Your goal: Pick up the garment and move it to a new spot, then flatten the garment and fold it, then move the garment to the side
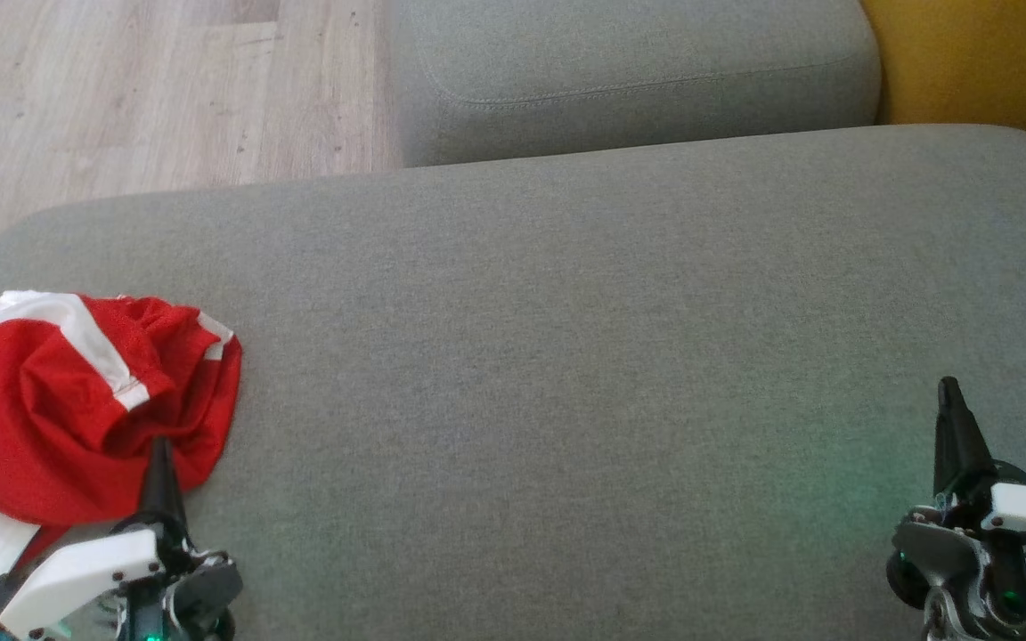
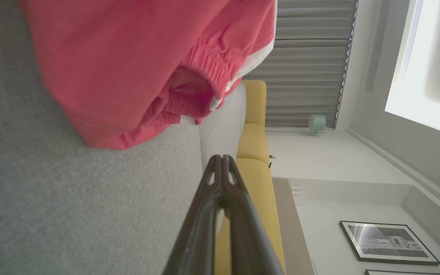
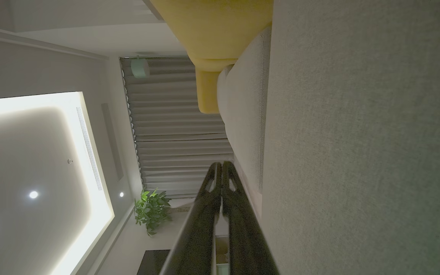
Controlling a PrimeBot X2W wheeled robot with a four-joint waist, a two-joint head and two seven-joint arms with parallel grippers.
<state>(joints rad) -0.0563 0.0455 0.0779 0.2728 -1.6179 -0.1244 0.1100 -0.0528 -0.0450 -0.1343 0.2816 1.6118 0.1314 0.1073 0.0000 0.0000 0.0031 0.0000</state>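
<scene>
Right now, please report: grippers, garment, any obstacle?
Left gripper shut, beside red garment, not holding. Right gripper shut, far off. Garment crumpled on grey cushion. No obstacle seen.

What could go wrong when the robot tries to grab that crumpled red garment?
The red garment sits bunched at the left edge of the grey cushion, so a nudge might slide it off toward the floor. The left gripper is shut right beside the cloth; unless it opens, it would probably just shove it. The right gripper, also shut, is far off, so flattening may start one-handed.
</scene>
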